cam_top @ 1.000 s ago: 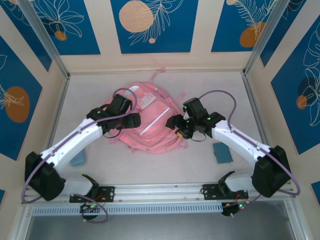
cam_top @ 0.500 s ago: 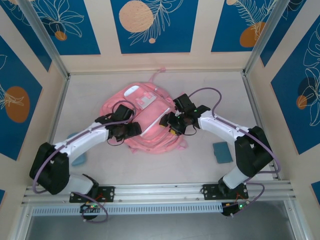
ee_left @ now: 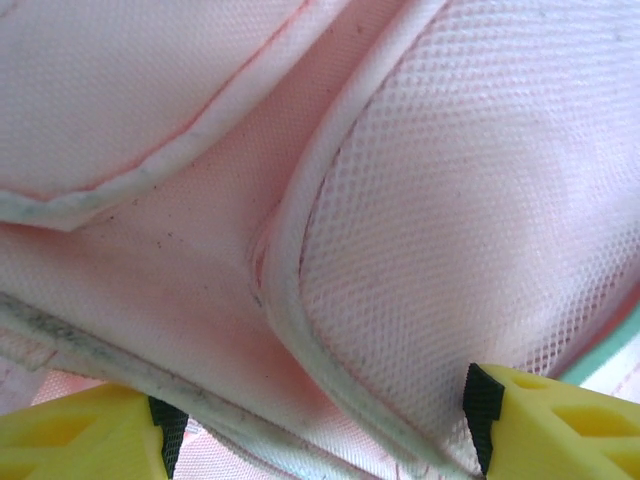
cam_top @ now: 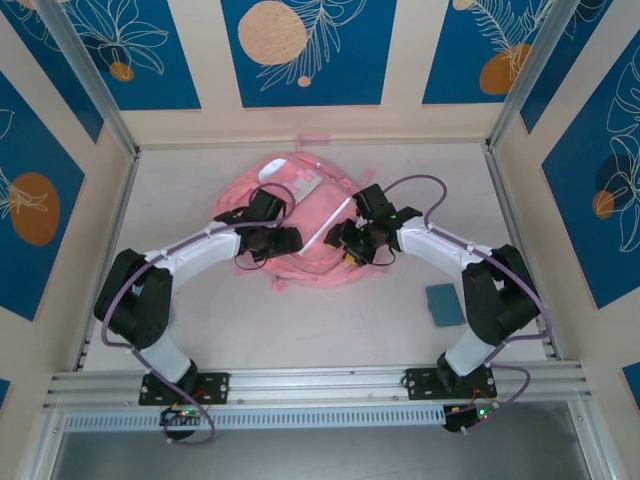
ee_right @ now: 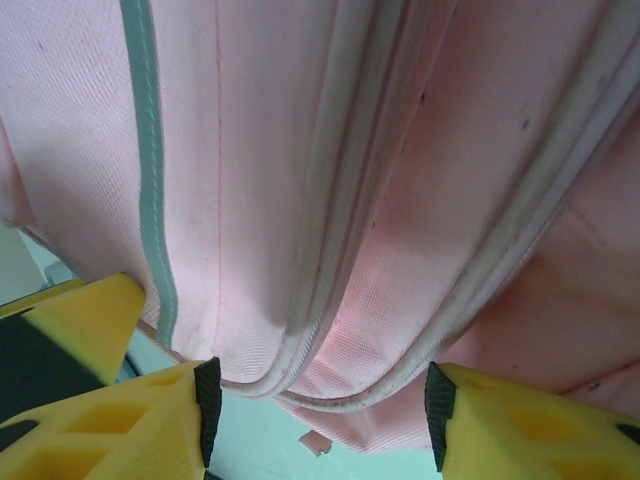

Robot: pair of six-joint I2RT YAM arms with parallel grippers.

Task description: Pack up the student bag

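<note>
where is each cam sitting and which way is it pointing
Top external: above and behind the arm bases, looking down at the table; both arms, left gripper and right gripper on the student bag.
Left wrist: on the left arm, facing pink mesh at close range; yellow fingertips spread.
Right wrist: on the right arm, facing bag seams; yellow fingertips apart.
All three share the bag.

Bright, even, shadowless light; wrist views slightly soft up close.
</note>
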